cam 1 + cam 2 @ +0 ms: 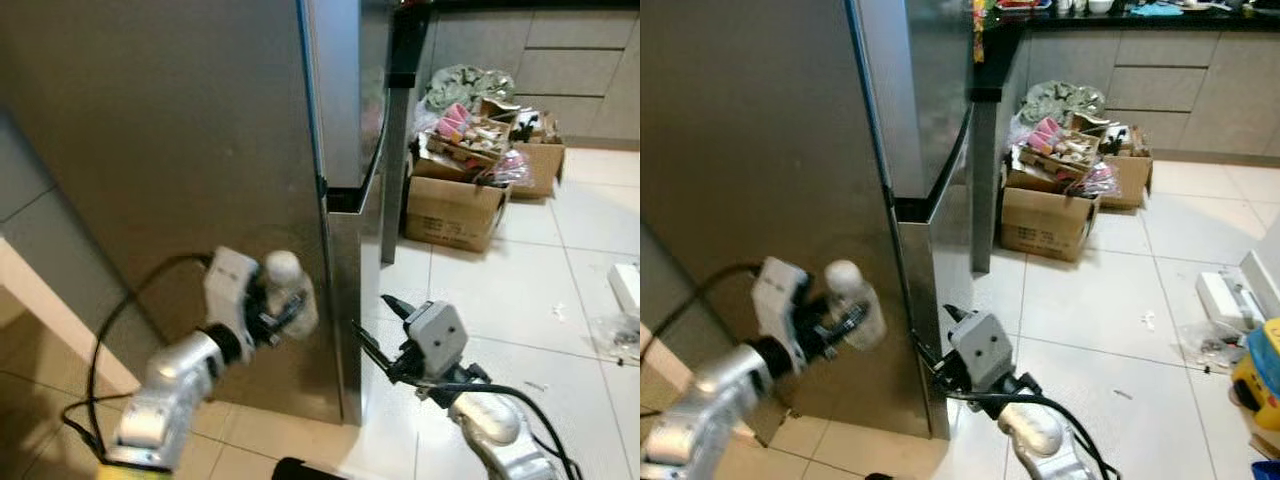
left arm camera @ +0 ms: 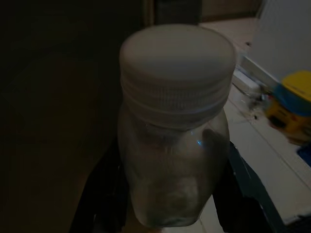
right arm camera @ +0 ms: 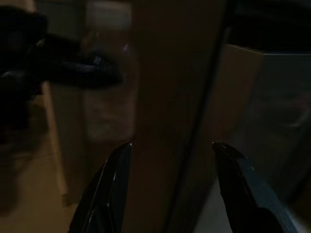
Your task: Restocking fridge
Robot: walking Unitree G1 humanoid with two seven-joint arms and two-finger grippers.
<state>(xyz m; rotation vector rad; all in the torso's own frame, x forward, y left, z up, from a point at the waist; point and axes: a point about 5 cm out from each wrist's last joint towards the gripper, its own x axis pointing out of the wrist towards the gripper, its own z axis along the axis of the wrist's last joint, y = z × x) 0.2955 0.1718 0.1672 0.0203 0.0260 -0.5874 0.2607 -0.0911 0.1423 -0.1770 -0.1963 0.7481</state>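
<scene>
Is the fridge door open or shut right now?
Shut: the fridge doors lie flush, no interior showing. The right gripper is at the lower door's edge.

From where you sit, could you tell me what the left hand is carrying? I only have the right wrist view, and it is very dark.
Observer: The left hand is shut on a small clear bottle with a white cap, held in front of the fridge.
Operator: Thank you. Is the fridge open yet?
Observer: No, both doors look shut. The right hand is open, with its fingers at the edge of the lower door. I cannot tell whether they touch it.
Operator: Is anything on the floor to my right?
Observer: Yes, open cardboard boxes full of goods stand on the tiles beyond the fridge.
</scene>
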